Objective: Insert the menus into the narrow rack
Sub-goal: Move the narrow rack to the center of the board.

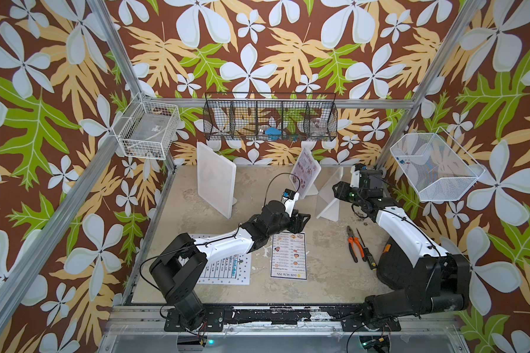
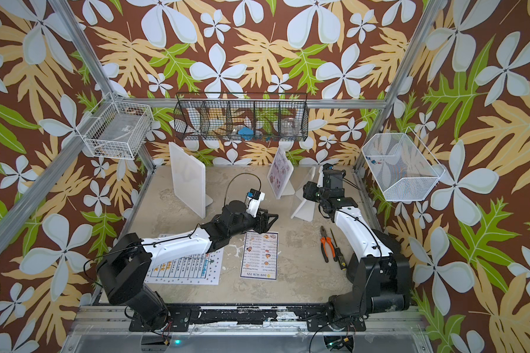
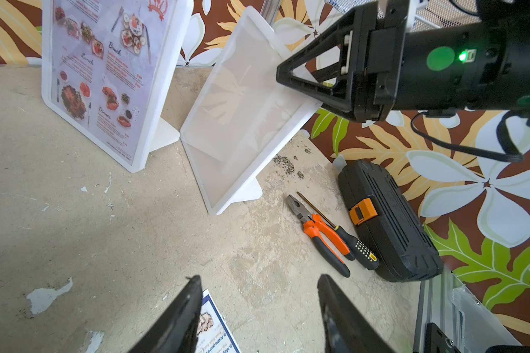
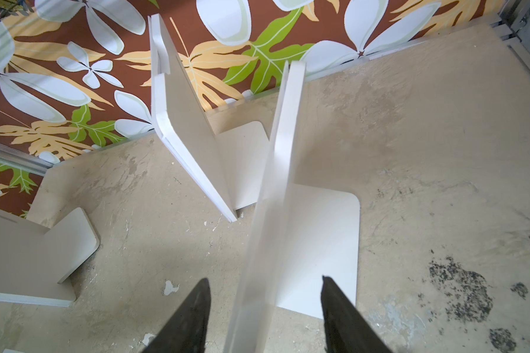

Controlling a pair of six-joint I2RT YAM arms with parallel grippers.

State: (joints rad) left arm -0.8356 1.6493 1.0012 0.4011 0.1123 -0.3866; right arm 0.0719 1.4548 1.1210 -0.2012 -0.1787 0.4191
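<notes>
The pinkish menu (image 1: pixel 303 171) stands inside a narrow white rack (image 3: pixel 153 134) at the back. Beside it is a second narrow rack (image 1: pixel 329 197), see-through and with nothing in it. My right gripper (image 4: pixel 265 278) is open and straddles this rack's upper edge, the panel (image 4: pixel 257 244) between its fingers with a gap on each side. The dark-bordered "DIM SUM INN" menu (image 1: pixel 288 255) lies flat on the table. My left gripper (image 3: pixel 259 278) hovers open over that sheet's far edge, holding nothing. The dotted-border white menu (image 1: pixel 227 270) lies partly under the left arm.
A large white stand (image 1: pixel 216 175) is at the back left. Orange pliers (image 1: pixel 353 244), a screwdriver (image 1: pixel 364 250) and a black case (image 1: pixel 395 266) lie at the right. Wire baskets hang on the walls: white at left (image 1: pixel 147 134), black at the back (image 1: pixel 270 117), white at right (image 1: pixel 432 166).
</notes>
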